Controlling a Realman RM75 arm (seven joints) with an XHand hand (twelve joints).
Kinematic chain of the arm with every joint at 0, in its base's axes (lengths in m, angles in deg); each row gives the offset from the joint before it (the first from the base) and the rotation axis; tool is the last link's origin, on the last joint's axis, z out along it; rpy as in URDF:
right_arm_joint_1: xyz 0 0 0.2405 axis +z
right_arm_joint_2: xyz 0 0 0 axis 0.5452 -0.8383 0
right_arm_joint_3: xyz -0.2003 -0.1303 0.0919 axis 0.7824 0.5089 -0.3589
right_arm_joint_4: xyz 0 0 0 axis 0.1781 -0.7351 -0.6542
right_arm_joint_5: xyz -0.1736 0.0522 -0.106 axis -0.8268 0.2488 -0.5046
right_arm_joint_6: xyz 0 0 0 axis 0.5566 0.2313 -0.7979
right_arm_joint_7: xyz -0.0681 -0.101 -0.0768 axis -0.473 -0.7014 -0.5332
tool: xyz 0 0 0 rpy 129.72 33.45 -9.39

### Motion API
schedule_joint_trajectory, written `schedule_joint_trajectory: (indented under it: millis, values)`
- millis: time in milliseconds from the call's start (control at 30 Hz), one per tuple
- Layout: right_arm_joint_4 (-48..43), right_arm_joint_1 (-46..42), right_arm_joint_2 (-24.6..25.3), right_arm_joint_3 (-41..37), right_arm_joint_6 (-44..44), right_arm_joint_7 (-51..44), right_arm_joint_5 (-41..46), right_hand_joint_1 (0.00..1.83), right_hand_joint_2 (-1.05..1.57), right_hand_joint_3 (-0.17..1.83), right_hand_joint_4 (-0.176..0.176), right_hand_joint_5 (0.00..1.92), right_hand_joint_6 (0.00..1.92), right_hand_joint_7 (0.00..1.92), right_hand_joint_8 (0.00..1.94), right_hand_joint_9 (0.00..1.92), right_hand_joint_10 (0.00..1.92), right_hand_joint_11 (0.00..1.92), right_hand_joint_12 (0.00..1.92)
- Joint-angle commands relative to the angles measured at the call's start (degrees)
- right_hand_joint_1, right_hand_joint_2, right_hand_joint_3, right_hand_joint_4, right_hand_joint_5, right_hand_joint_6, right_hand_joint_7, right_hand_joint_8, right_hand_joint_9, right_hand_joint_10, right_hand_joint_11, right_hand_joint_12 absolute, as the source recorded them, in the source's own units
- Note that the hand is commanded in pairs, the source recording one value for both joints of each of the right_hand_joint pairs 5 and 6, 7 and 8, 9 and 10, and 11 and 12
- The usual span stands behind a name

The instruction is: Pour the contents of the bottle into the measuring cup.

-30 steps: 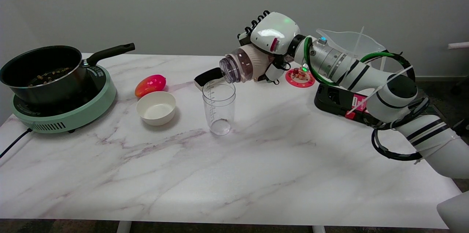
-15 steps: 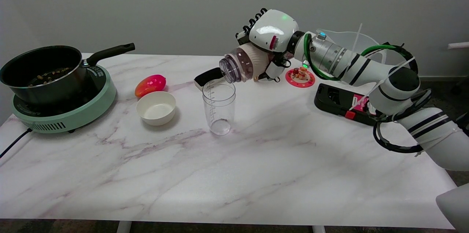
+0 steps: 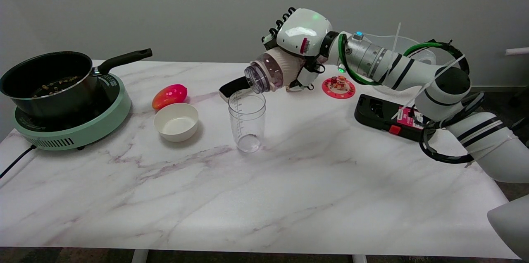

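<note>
Your right hand grasps the bottle in the upper middle of the frame, tipped on its side with the open mouth pointing lower left, just over the far rim of the cup. The cup stands upright at the centre of the table, clear-walled, and looks empty.

You have wide bare marble below the cup, across the whole lower half of the frame to the near edge. To the cup's right the top is also free as far as the black device at right of centre. To its left the room is tighter: one white bowl sits near it, with one red-orange fruit just behind the bowl. Further left, one black pan rests on one green cooker, which sits close to the table's left edge.

Behind the cup one small black-and-white box lies partly hidden by the bottle's mouth. One red disc lies under your wrist, near the far edge.
</note>
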Motion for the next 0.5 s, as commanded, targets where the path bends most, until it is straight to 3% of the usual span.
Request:
schedule_joint_trajectory:
  millis: [33, 500]
  values:
    - [2.0, 3.7, 0.1, 2.6, -2.4, 1.5, -2.5, 1.5, 1.02, 0.9, 0.0, 1.8, 1.8, 1.59, 1.59, 1.45, 1.45, 1.22, 1.22]
    - [2.5, 5.2, 0.3, 2.6, -3.2, 3.3, -6.4, 1.51, 1.02, 0.89, 0.0, 1.8, 1.8, 1.58, 1.58, 1.45, 1.45, 1.22, 1.22]
